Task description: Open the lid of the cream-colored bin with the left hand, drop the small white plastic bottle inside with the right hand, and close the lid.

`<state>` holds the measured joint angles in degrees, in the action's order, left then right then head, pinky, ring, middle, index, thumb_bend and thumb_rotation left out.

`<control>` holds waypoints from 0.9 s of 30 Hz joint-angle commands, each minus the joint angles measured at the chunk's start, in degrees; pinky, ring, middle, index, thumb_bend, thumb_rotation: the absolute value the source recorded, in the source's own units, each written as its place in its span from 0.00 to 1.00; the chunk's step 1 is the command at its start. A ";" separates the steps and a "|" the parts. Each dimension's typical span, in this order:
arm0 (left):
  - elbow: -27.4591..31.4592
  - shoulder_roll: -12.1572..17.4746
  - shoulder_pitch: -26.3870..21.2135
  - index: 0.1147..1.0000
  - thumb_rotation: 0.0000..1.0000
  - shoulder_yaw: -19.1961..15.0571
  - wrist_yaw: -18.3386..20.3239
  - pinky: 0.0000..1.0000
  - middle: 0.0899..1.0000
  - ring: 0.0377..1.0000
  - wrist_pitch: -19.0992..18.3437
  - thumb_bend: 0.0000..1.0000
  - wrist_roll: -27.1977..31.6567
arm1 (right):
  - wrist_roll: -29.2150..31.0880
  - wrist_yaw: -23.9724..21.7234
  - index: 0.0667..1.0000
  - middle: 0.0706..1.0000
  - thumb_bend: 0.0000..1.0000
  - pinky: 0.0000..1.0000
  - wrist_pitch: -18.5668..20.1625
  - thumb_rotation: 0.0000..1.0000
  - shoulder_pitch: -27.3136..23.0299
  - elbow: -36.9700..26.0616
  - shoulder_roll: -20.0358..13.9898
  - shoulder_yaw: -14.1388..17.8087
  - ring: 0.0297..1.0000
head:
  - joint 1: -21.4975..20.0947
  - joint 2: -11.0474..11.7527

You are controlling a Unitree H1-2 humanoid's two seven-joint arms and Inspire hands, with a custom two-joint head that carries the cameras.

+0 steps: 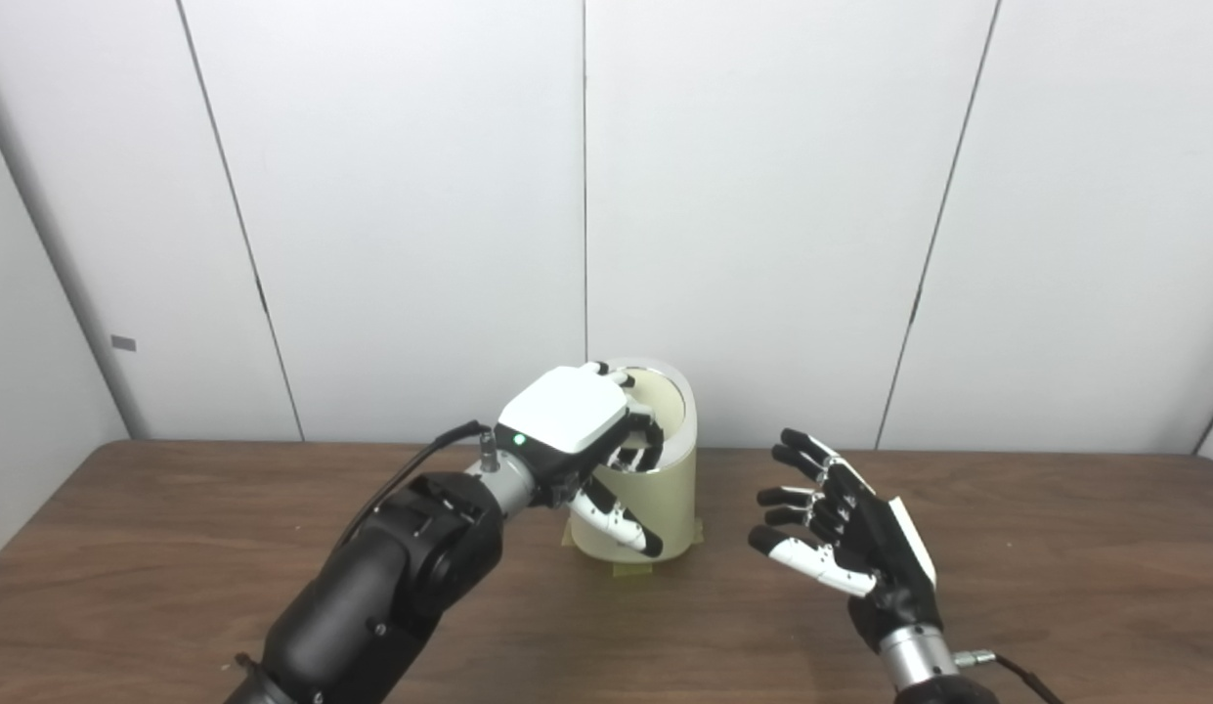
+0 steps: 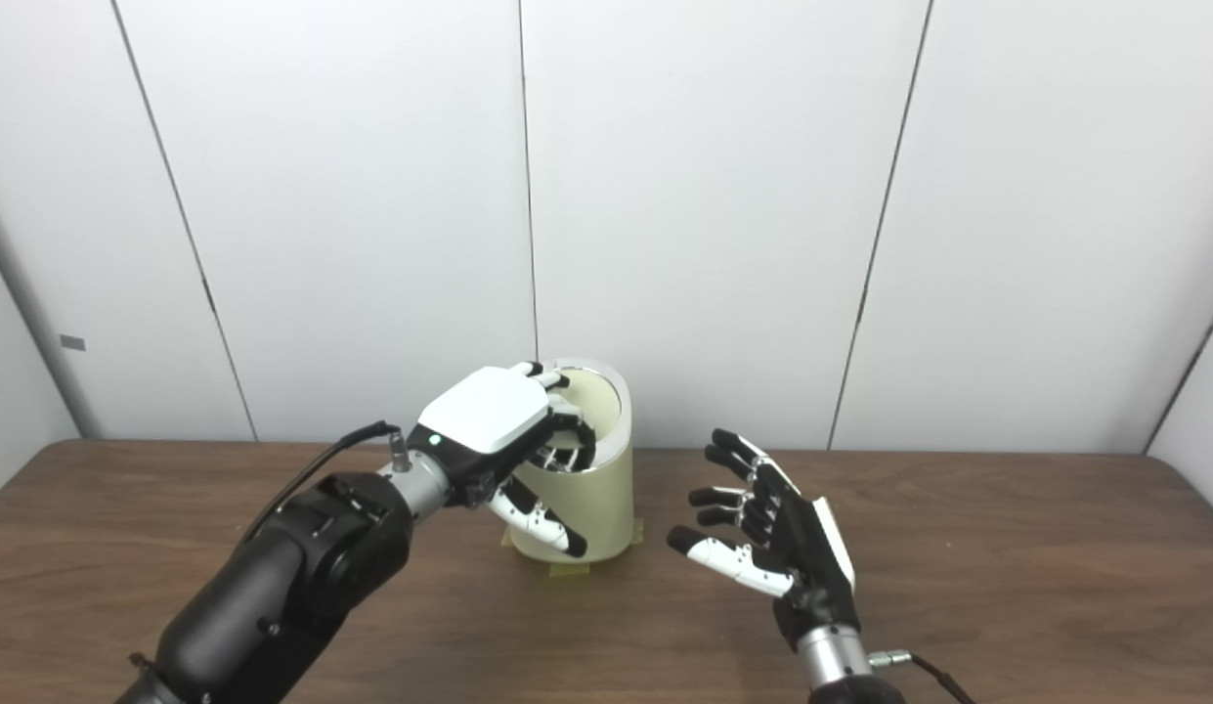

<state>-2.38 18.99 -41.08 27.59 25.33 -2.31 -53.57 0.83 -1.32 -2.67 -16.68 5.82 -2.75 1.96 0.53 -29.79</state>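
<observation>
The cream-colored bin (image 1: 655,508) stands on the table (image 1: 1056,548) near the back wall, on what looks like tape at its base. Its lid (image 1: 665,396) is swung within the rim, under the left hand. The left hand (image 1: 577,430) sits over the open mouth with its fingers (image 1: 626,523) curled over the front rim and onto the lid's edge (whether they truly grip the lid or only press against it is hard to tell from here). The right hand (image 2: 772,548) hovers just beside the bin on its right, palm turned inward, fingers loosely curled and holding nothing. The small white plastic bottle is not visible in either view; I judge it is probably already inside the bin, though the interior is hidden by the left hand.

The main risks lie in closing. If the left hand lets go abruptly, the lid could snap back on its own fingers, since they hook over the rim. A downward or sideways pull could tilt the light bin or drag it off its tape. If the bottle is in fact elsewhere, closing now would end the task with nothing dropped in.
</observation>
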 commanded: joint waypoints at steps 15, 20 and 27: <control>5.78 2.18 1.31 0.73 0.39 -6.54 -5.93 1.00 0.74 0.92 0.88 0.92 -0.38 | 0.02 0.32 0.81 0.81 0.94 0.55 -1.97 0.31 -2.00 -0.87 -0.40 0.34 0.64 | 0.47 -0.14; 7.44 1.96 3.13 0.78 0.41 -9.90 -9.62 1.00 0.77 0.93 0.53 0.86 -1.64 | 0.66 -0.23 0.82 0.81 0.92 0.56 -2.21 0.30 -1.93 -0.84 -0.56 0.33 0.65 | 0.55 -0.26; 8.87 0.97 7.04 0.80 0.37 -13.50 -12.53 1.00 0.81 0.92 -0.14 0.81 0.30 | -0.01 0.07 0.81 0.81 0.94 0.56 -1.14 0.33 -1.62 -1.75 -0.51 0.17 0.65 | 0.68 -0.49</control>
<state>4.75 19.78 -32.85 15.18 15.41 -2.36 -53.74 0.82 -1.43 -2.53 -16.66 6.16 -3.01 2.02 1.14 -30.23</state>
